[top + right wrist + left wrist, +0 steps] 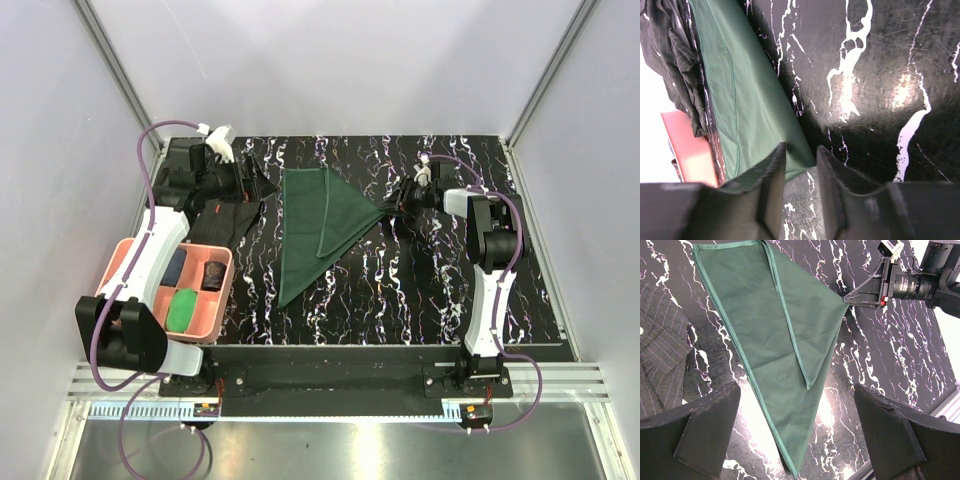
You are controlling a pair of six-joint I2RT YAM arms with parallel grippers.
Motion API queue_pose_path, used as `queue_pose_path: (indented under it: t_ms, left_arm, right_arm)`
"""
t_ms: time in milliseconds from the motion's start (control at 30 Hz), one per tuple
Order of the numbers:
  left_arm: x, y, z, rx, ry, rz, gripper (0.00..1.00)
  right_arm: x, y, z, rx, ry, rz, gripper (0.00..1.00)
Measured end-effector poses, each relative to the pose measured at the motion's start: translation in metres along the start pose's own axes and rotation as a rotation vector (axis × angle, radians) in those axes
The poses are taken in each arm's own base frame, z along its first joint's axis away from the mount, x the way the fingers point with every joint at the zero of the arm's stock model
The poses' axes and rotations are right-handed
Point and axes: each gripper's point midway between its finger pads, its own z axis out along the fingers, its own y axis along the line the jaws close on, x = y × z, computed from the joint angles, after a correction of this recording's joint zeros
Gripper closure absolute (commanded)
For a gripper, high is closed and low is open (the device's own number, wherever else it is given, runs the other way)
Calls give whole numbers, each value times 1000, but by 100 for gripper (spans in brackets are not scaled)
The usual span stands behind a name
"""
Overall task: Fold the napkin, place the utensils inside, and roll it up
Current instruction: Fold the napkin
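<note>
The dark green napkin (320, 225) lies on the black marbled table, partly folded, with one flap laid over into a triangle (770, 330). Its right corner points at my right gripper (392, 207), which is low at the table. In the right wrist view that corner (790, 150) lies between the fingertips of the right gripper (801, 147); a gap still shows between the jaws. My left gripper (796, 387) is wide open above the napkin's left side with nothing in it. The utensils are out of view.
A dark pinstriped shirt (235, 210) lies crumpled left of the napkin, under the left arm. A pink tray (125, 262) with blue, green and brown items sits at the front left. White walls stand close round the table.
</note>
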Motion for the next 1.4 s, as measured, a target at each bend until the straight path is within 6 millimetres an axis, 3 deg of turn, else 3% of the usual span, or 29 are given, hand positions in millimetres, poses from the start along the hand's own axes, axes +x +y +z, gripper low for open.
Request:
queue_pose_path:
  t_ms: [167,300,400,600,867,1067,1267,1300,1333,1400]
  left_arm:
    - [0,0,0,0,0,-3,1]
    - [2,1,2,0,1,-11,1]
    - [13,3,5,1,14,-33,1]
    - [62,3,14,8,73,-117,1]
    - [155,1,21,10,189,-251,1]
    - [197,4,11,-58,200,-314,4]
    - [201,7,-6,-141,63,-369,9]
    - [202,8,-7,-155,48,-378,11]
    - [204,10,-7,-171,32,-388,11]
    - [208,13,-6,-204,18,-409,14]
  right_arm:
    - [2,-2,0,10,5,10,80]
    - [6,-6,1,17,11,24,100]
    - [19,-10,-2,25,22,59,100]
    - [56,-19,-35,146,0,134,100]
    - [114,-36,-92,341,-84,265,100]
    - [141,-45,-121,427,-177,374,100]
    - [150,-54,-155,528,-311,424,83]
    - [149,-53,-160,537,-338,425,73]
    - [147,-53,-165,544,-361,423,52]
    - [143,-50,-173,551,-405,428,37]
